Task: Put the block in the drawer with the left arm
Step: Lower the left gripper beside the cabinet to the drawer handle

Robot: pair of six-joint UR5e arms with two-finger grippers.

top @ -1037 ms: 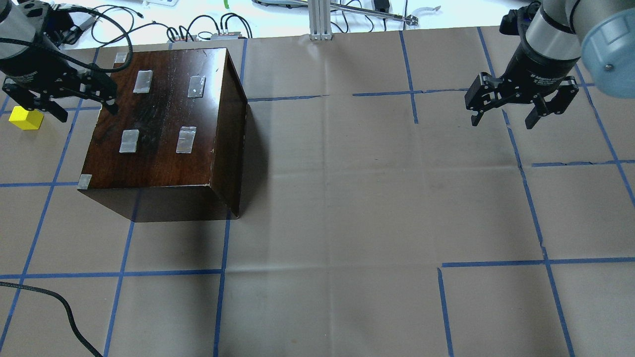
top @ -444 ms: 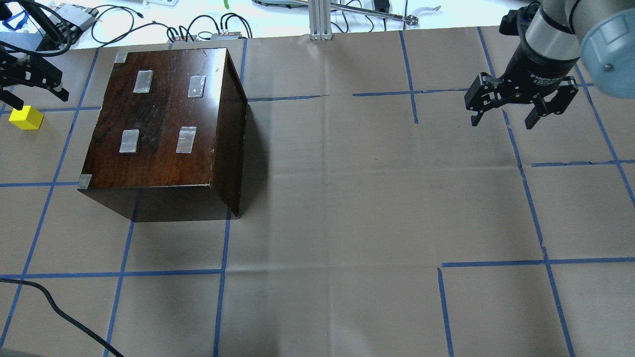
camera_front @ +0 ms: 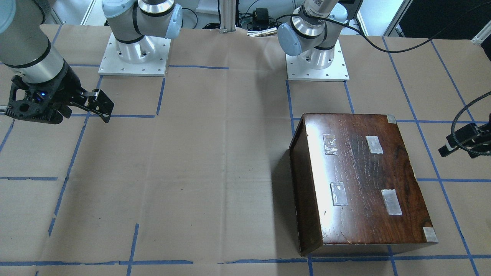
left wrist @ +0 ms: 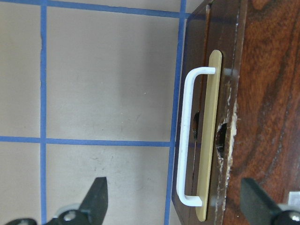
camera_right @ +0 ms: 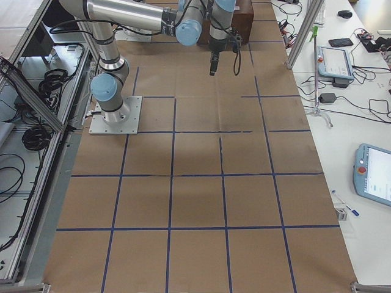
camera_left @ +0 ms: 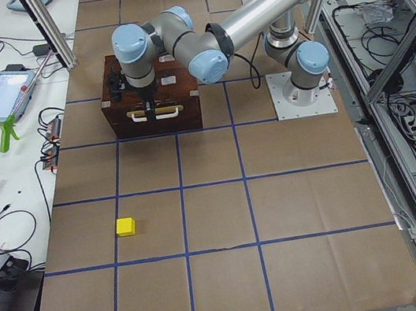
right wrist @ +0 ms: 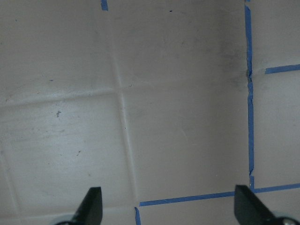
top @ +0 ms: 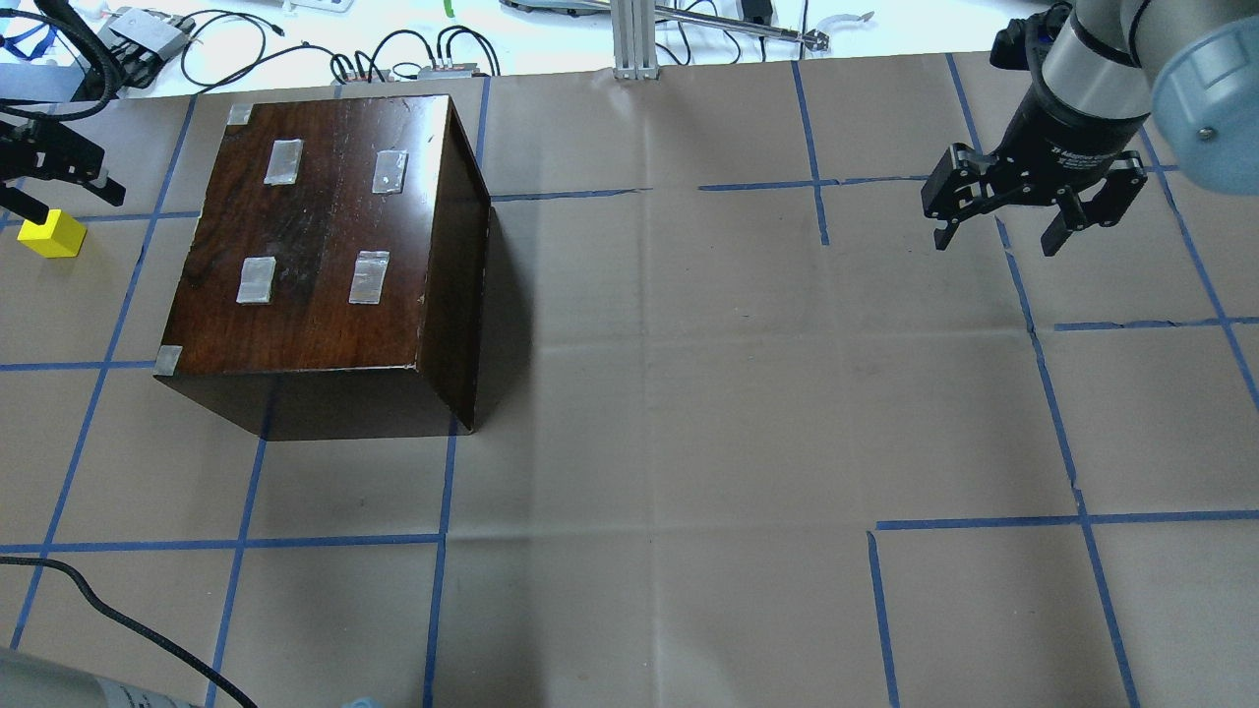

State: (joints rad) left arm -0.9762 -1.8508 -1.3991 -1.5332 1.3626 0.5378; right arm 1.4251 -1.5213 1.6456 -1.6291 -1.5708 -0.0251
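Left hand (top: 67,197) was spread, poised above the left face of the wooden box (top: 325,226), where the drawer (left wrist: 211,103) with its white handle (left wrist: 185,140) sat shut. Block (top: 51,236) lay on the bench (top: 689,393) well left of the box, untouched. Right hand (top: 996,243) was spread, hovering well right of the box.

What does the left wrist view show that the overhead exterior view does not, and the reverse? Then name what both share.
Left wrist only: the white handle on the front face of the dark wooden box. Overhead only: the yellow block and the right gripper. Both: that box and the blue grid tape.
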